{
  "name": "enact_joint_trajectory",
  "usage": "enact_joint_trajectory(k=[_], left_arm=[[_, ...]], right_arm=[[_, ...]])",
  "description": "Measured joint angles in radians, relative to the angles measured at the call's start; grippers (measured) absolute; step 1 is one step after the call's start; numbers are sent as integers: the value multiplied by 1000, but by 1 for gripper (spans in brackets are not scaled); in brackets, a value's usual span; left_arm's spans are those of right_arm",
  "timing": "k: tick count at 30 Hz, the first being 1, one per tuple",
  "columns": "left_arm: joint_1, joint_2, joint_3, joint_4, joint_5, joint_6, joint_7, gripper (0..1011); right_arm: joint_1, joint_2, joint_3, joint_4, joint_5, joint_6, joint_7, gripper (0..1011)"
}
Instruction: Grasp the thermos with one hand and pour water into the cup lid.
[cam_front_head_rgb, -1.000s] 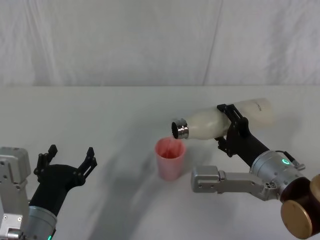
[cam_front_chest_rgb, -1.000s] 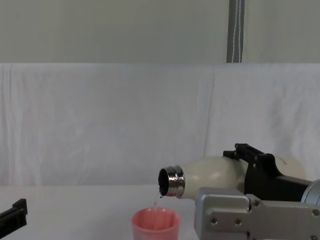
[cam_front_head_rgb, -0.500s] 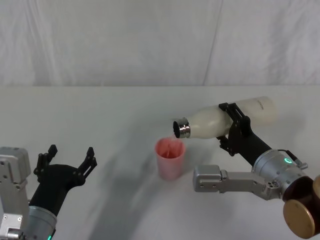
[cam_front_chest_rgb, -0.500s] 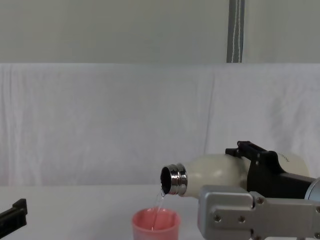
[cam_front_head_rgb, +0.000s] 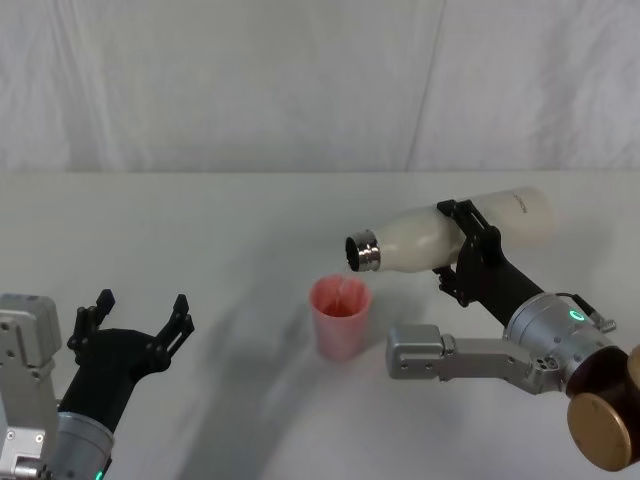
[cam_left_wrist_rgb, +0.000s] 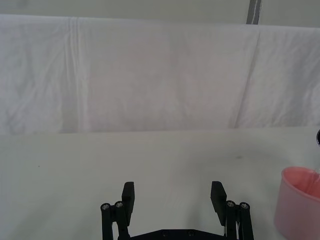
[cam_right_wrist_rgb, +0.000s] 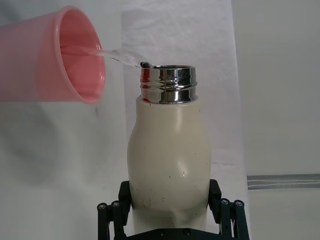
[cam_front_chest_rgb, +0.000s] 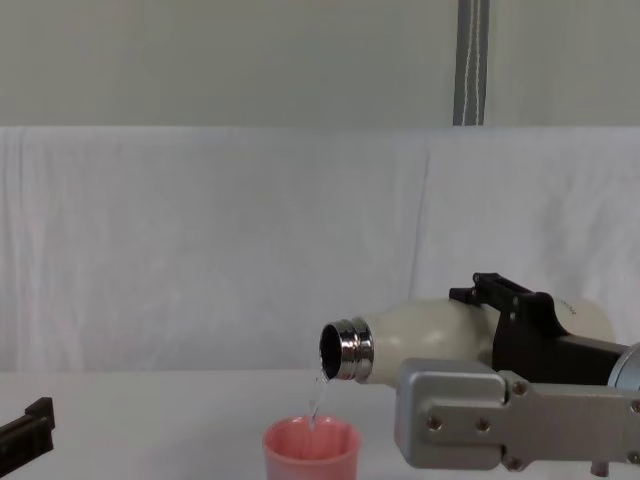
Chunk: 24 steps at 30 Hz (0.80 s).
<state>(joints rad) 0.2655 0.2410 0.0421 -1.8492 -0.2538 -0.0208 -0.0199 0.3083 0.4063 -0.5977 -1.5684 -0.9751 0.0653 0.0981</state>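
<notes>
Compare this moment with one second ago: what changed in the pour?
The right gripper, clamped on the thermos, shifted slightly; the bottle stays tipped, neck over the cup lid. Water keeps falling as a thin stream into it. The cup and the open left gripper stayed put.

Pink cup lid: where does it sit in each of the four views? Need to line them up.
Head view: cup lid stands on the table at centre, below the thermos mouth.
Left wrist view: cut by the picture's edge, beyond the open left gripper.
Right wrist view: in a corner, mouth facing the camera, water running in.
Chest view: bottom edge, centre, rim showing.
Shared landmark: the thermos's steel neck, just above the rim, held by the right gripper.
</notes>
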Motion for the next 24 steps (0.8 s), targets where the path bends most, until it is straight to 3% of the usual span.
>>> enact_joint_trajectory(k=[24], left_arm=[[0,0,0,0,0,0,0,1001]], right_arm=[[12,4,-7,-2,-12,-1,-3,948]])
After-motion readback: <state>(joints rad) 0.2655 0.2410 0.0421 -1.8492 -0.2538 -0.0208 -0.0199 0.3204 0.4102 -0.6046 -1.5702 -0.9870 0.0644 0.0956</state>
